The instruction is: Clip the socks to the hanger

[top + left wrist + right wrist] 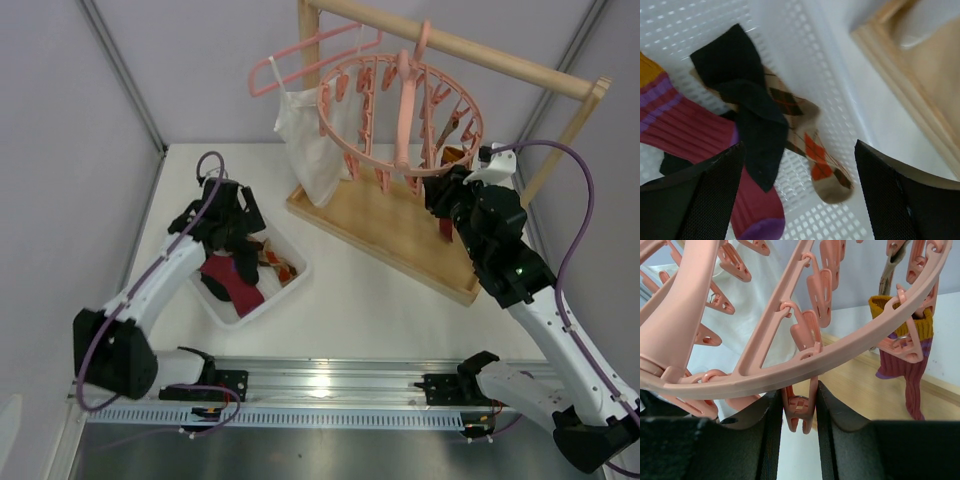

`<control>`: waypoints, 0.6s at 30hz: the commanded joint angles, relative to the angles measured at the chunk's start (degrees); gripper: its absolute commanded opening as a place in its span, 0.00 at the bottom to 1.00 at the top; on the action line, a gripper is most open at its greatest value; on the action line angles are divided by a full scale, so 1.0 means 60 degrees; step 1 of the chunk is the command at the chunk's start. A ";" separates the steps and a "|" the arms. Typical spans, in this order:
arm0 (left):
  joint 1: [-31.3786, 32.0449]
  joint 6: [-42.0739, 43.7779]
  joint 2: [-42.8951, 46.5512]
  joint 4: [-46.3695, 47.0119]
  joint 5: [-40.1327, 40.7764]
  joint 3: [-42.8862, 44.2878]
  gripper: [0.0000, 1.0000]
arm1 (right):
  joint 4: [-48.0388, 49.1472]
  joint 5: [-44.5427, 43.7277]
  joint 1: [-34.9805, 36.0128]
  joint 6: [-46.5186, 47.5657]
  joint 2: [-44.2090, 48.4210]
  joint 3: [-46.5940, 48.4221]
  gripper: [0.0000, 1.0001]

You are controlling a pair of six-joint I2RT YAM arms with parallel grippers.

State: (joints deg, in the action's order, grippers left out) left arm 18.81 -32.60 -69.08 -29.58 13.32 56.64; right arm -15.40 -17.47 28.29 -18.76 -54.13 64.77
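Seemingly right hand pinches hanger clip; left hand gapes over socks in basket

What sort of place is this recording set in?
Probably a robotics lab bench staged as a laundry corner, not a home: robot arms bolted to a metal rail, plain panel walls, and a wooden rack holding a round pink hanger, with a basket of socks nearby.

Hanger is salmon pink all over, same for the clip. White mesh basket has a plain black sock, a tan argyle sock with red-orange and brown diamonds, and a ribbed maroon sock with purple toe, purple stripes and mustard cuff. Hung sock has those same colours. Fingers are black.
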 commanded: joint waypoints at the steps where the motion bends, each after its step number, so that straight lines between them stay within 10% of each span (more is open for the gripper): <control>1: -0.1008 0.0044 -0.1666 -0.1440 -0.0490 0.1250 0.91 | 0.0398 0.0012 -0.0028 0.0110 0.0203 -0.0058 0.00; 18: -0.2080 -0.0528 -0.5185 -0.2013 -0.0741 0.2952 0.63 | 0.0633 -0.0047 -0.0057 0.0286 0.0276 -0.0395 0.00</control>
State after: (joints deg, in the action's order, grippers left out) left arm 7.03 -34.65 -99.15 -40.93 8.67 71.81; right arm -13.63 -17.47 28.25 -17.47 -53.17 63.11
